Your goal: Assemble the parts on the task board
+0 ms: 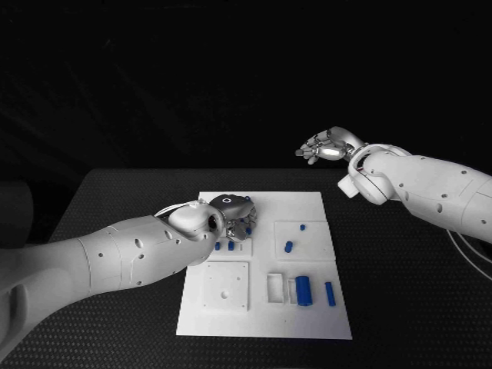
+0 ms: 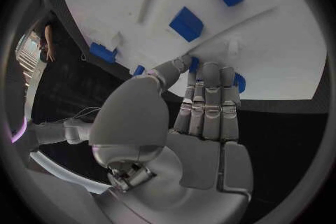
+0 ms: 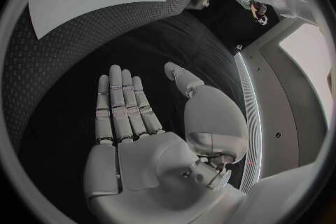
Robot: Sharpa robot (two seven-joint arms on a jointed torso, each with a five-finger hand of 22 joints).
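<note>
Head view: the left hand is seen over the task board at its 11 o'clock corner, by small blue parts. The right hand is held off the board, at abt 1 o'clock, above the desk.

Left wrist view: fingertips are set on a blue part; whether it is gripped cannot be told.

Right wrist view: fingers are spread, nothing is held.

Step judged: picking a part. Next, a firm pinch and lift is needed.

One flat white task board is lying on one black table, carrying at least six small blue parts (others possibly hidden).
</note>
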